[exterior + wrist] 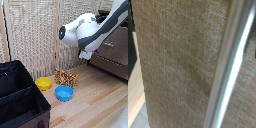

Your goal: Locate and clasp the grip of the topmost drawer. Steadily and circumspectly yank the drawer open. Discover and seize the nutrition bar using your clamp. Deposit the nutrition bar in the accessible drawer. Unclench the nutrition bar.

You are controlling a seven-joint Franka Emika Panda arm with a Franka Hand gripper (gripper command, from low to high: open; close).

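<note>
The nutrition bar (pixel 66 77), a flat red, yellow and orange packet, lies on the wooden floor by the screen, far from the arm. On the exterior view's right stands the dresser, and my clamp (pixel 89 54) is right up against the brown front of the topmost drawer (pixel 116 46). The arm hides the fingers there. In the wrist view the drawer front (pixel 178 60) fills the picture from very close, with its thin silver handle (pixel 228 65) running across it. No fingers show clearly, so whether they are closed on the handle cannot be told.
A yellow bowl (pixel 43 83) and a blue bowl (pixel 64 93) sit on the floor beside the bar. A large black box (pixel 20 97) fills the exterior view's lower left. A woven screen (pixel 35 35) stands behind. More drawers (pixel 112 64) lie below the top one.
</note>
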